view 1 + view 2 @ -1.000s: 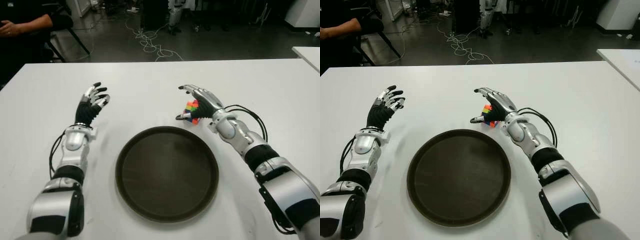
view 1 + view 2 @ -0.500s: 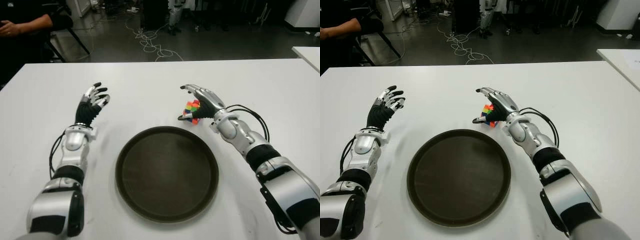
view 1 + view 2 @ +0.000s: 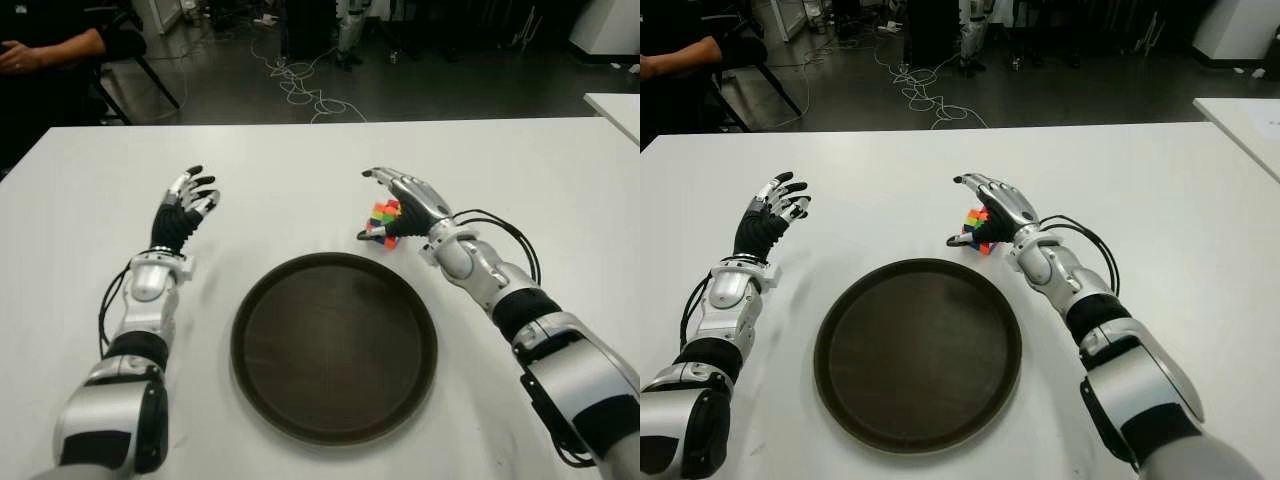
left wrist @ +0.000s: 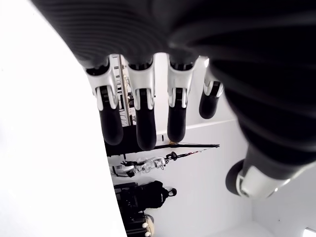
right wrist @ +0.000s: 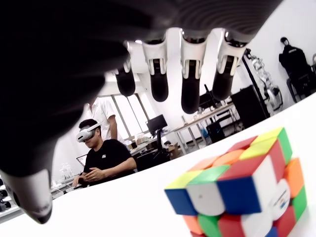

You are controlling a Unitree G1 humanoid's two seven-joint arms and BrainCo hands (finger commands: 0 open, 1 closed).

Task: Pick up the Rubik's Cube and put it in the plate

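Right wrist view shows us the Rubik's Cube sitting on the white table, with the right hand arched over it, fingers spread and not touching it; nothing is held yet. In the eye views the cube lies just past the far right rim of the dark round plate, under the right palm. We judge the cube light, rigid and smooth-faced, likely to slip or twist a layer if pinched at a corner; flat opposite faces, thumb against fingers, look the safest hold. The plate's low rim needs only a small lift to clear; the path toward us and leftward is short and open. The left hand shows left of the plate, fingers loosely extended, holding nothing; table edges are well apart from the work.
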